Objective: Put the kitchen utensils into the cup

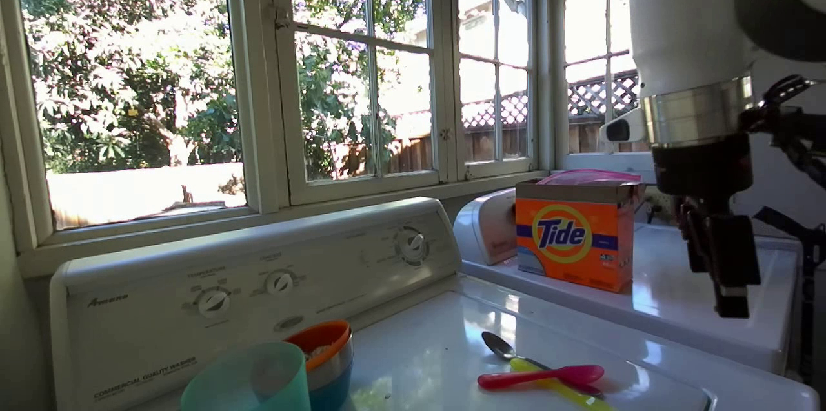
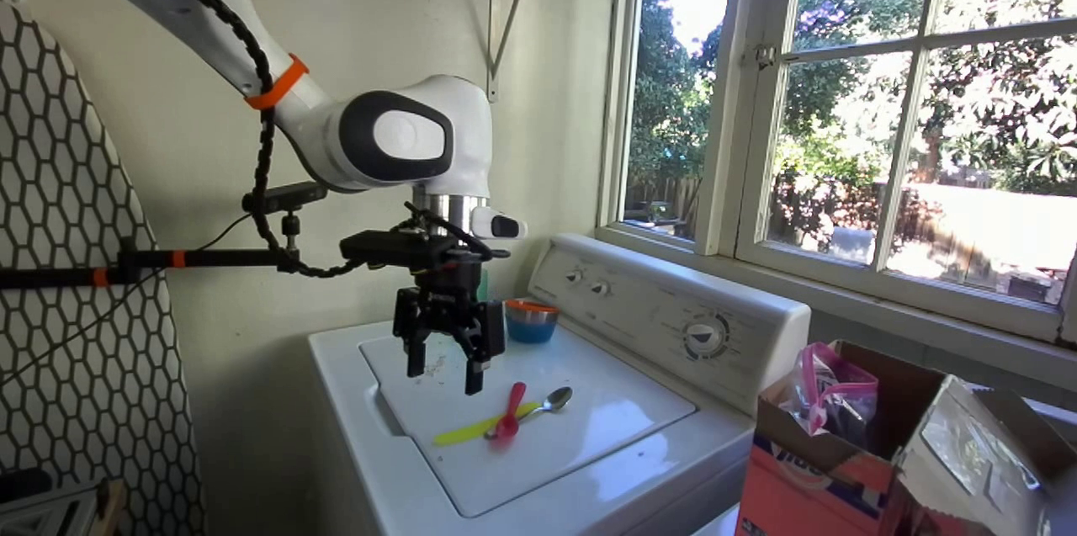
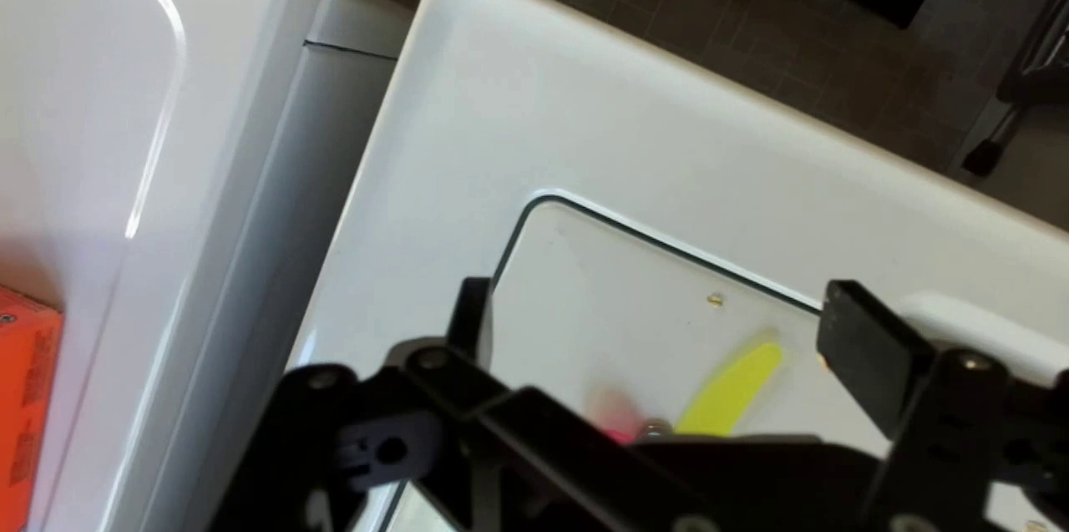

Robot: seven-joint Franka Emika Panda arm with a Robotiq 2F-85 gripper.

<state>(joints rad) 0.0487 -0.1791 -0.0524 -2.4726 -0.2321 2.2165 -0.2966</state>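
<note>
The pink-red spoon (image 1: 541, 377) lies across the yellow-green utensil (image 1: 574, 394) and the silver spoon (image 1: 499, 345) on the white washer lid. The same pink-red spoon (image 2: 510, 416), yellow-green utensil (image 2: 464, 434) and silver spoon (image 2: 557, 399) show in an exterior view. A translucent teal cup (image 1: 248, 380) stands beside an orange, steel and blue stack of cups (image 2: 530, 326) near the control panel. My gripper (image 2: 446, 369) is open and empty above the lid. In the wrist view the gripper (image 3: 660, 331) has its fingers wide apart; the yellow-green utensil (image 3: 728, 390) shows between them, the other utensils mostly hidden.
An open orange Tide box (image 1: 574, 237) with a plastic bag stands on the neighbouring machine. The washer's control panel (image 2: 665, 309) rises along the window side. A gap separates the two machines. Small crumbs (image 3: 715, 299) lie on the lid.
</note>
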